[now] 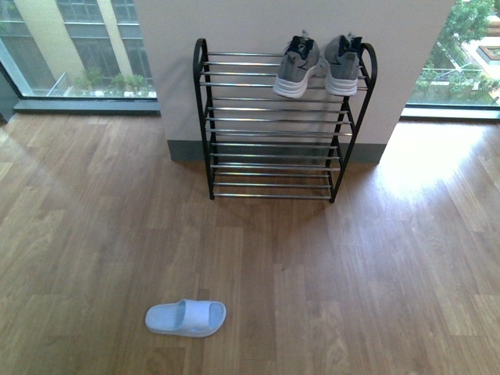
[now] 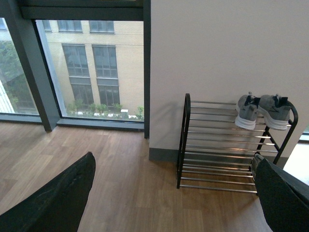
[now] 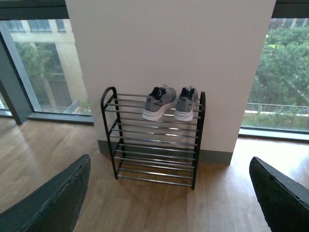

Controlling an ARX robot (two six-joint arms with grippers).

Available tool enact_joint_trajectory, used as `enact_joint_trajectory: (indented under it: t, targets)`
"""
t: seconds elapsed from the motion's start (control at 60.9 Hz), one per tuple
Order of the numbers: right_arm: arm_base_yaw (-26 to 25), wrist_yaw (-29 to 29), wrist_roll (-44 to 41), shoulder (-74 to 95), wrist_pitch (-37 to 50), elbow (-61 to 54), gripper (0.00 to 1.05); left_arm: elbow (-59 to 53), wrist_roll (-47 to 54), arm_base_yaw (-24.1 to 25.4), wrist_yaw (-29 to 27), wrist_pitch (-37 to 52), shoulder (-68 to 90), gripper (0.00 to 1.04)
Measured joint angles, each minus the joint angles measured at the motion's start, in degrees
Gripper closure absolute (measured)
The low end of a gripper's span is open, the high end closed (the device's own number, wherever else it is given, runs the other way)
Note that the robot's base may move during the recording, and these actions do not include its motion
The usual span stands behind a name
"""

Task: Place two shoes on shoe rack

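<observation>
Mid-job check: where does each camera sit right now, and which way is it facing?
Front: on the body, facing forward and down at the floor, a sandal nearby, the rack against the wall; no arm shows.
Left wrist: held high, facing the rack at an angle, window alongside; its open jaws show.
Right wrist: held high, facing the rack squarely; its open jaws show.
Shared: all three see the sneakers on the top shelf.

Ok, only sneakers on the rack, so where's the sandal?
Front view: the sandal lies on the floor, lower left, well short of the shoe rack.
</observation>
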Motion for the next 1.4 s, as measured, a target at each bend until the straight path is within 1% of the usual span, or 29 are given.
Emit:
enact_joint_trajectory:
  t: [1.396]
  targets:
    - [0.0, 0.0, 0.0, 0.0, -0.1, 0.0, 0.09, 0.0, 0.0, 0.0, 0.0, 0.0, 0.0, 0.09]
